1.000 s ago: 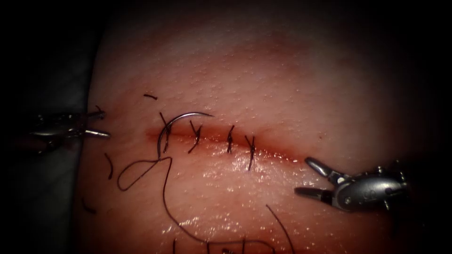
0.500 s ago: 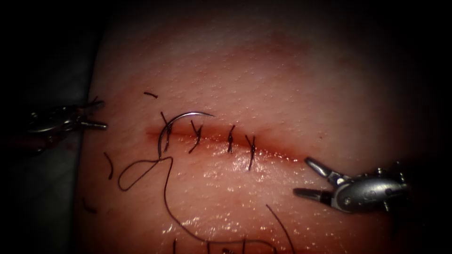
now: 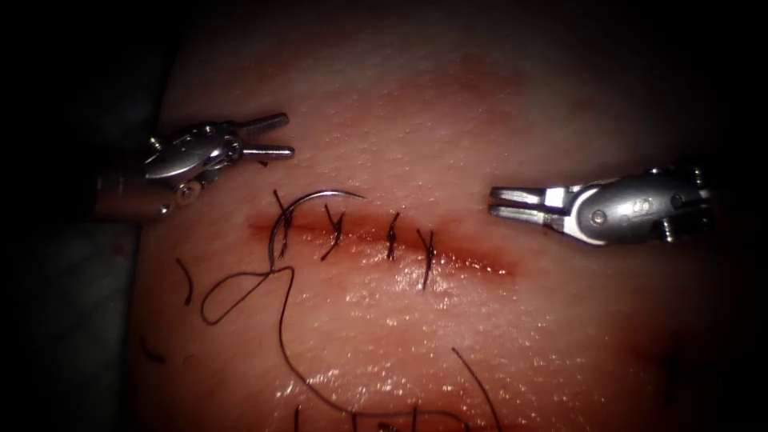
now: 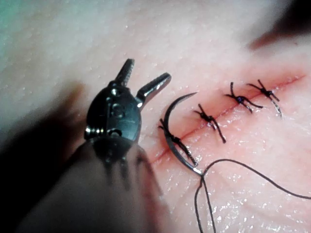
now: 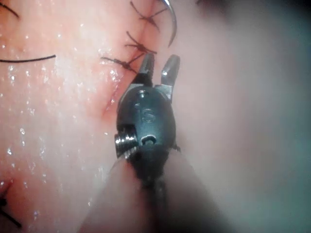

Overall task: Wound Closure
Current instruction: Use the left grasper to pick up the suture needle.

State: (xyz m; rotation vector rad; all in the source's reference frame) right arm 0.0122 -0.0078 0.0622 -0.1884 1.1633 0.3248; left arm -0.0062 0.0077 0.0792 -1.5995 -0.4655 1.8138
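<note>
Endoscope view: the tissue carried a horizontal cut closed by four stitches. The needle lay free over the cut's left end, arching above it, gripped by neither tool. Its thread looped on the tissue below the cut. The left tool hovered above the cut's left end, jaws slightly spread, holding nothing. The right tool hovered above the cut's right end, jaws nearly together but parted, holding nothing.

Left wrist view: the left tool stood with jaws spread and empty, just beside the needle; the thread trailed from the needle's end.

Right wrist view: the right tool showed jaws parted and empty, near the stitches and the needle.
</note>
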